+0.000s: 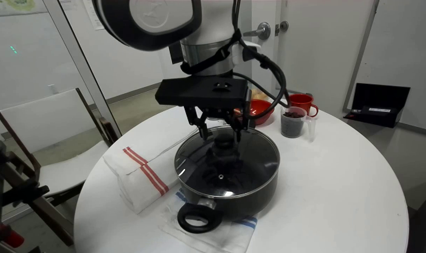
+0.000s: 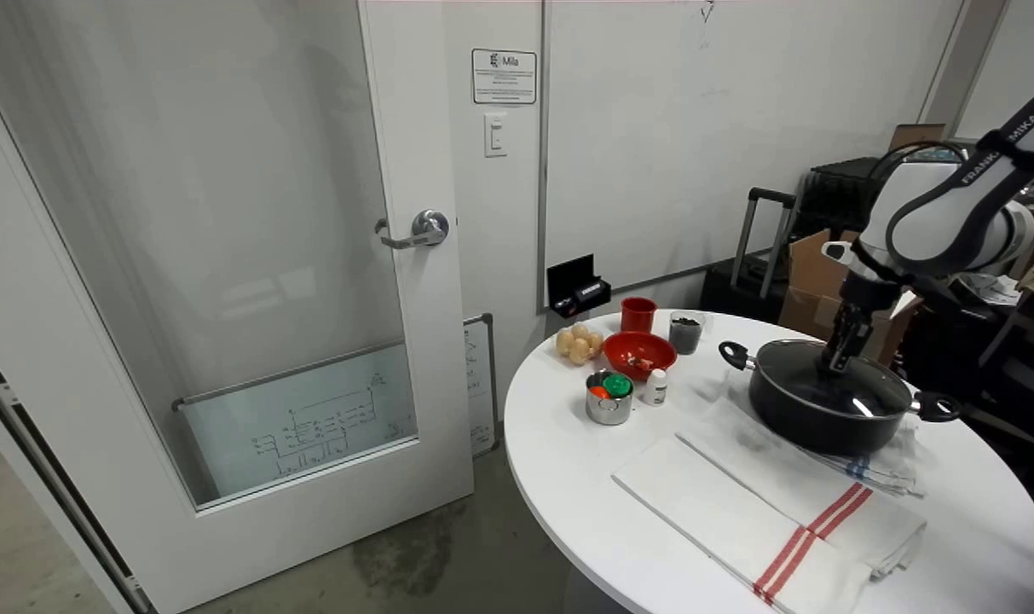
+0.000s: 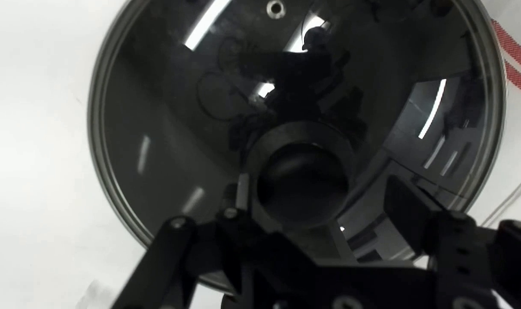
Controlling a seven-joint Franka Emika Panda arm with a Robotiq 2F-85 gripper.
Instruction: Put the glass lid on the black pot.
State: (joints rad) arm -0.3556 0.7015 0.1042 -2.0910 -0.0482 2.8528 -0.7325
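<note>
The round glass lid (image 1: 255, 165) with its metal rim lies flat on the black pot (image 1: 241, 207) in both exterior views. The lid (image 2: 789, 367) and the pot (image 2: 811, 426) stand at the right of the table in an exterior view. My gripper (image 1: 221, 136) is open just over the lid, its fingers on either side of the black knob (image 1: 223, 138). In the wrist view the knob (image 3: 302, 184) is nearer the left finger, with a wide gap to the right finger of my gripper (image 3: 320, 193). I cannot tell whether the left finger touches the knob.
A cloth with blue stripes (image 1: 230, 235) lies under the pot. A folded red-striped towel (image 1: 139, 172) lies beside it. A red bowl (image 2: 640, 354), red mug (image 2: 638, 314), measuring cup (image 2: 685, 334), metal cup (image 2: 609, 409) and white bottle (image 2: 655, 388) stand farther off.
</note>
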